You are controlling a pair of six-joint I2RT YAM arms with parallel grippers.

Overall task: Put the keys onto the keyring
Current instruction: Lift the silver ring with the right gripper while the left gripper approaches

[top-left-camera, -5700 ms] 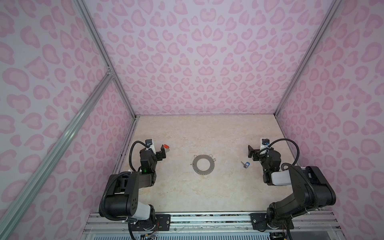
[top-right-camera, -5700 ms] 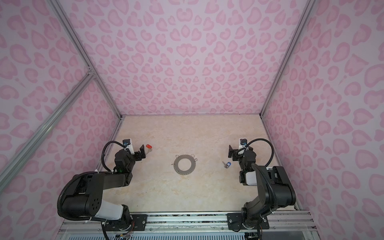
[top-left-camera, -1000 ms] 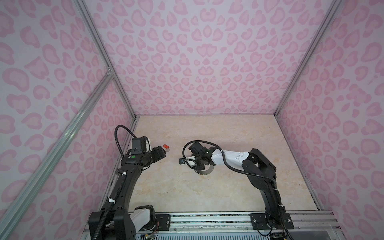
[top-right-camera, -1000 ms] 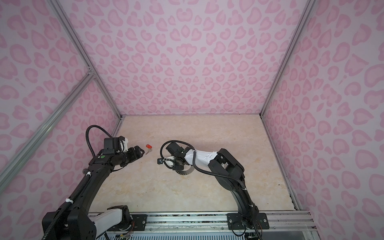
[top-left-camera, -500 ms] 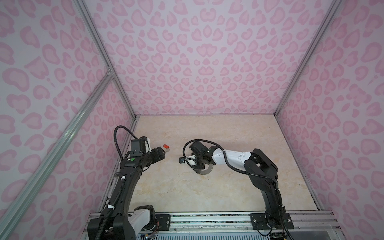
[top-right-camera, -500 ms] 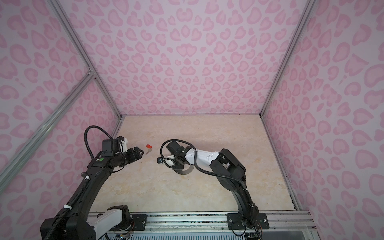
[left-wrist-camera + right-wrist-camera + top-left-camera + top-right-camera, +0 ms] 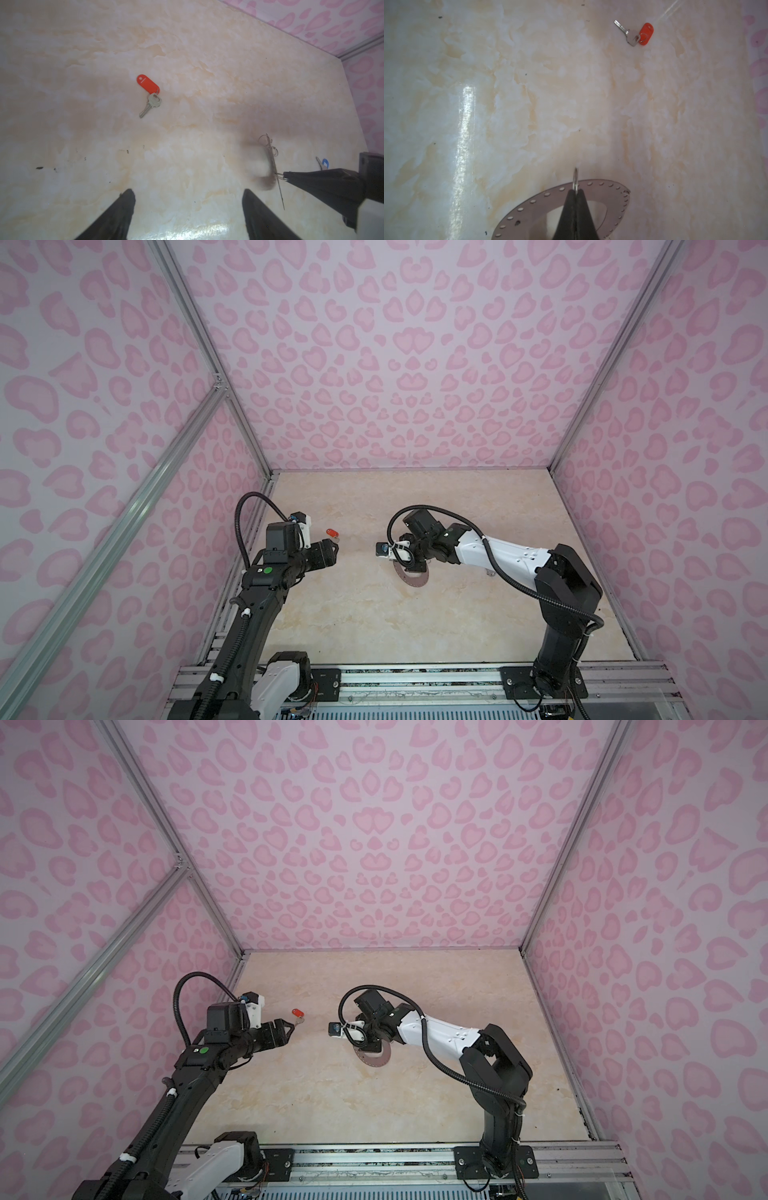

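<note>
We saw the right gripper (image 7: 575,193) pinched fully shut, its two black fingers pressed together on a small wire loop (image 7: 575,178) at the rim of the keyring (image 7: 529,207). By that grip the grey disc stood tilted, one edge up, and the left wrist view caught it nearly edge-on (image 7: 272,162). We could not tell whether its lower edge touched the table (image 7: 374,626). In both top views the keyring (image 7: 411,578) sat near the middle of the frame, half hidden under the right wrist. Over on the left, the left gripper (image 7: 187,191) hung wide open above the bare tabletop, nothing between its fingers. The red-tagged key (image 7: 150,97) lay flat just beyond those fingertips, left of centre in both top views (image 7: 297,1013), well apart from the keyring. The blue-tagged key (image 7: 323,164) lay on the table well to the right of the tilted ring, under the right forearm, and neither key was on a loop.
</note>
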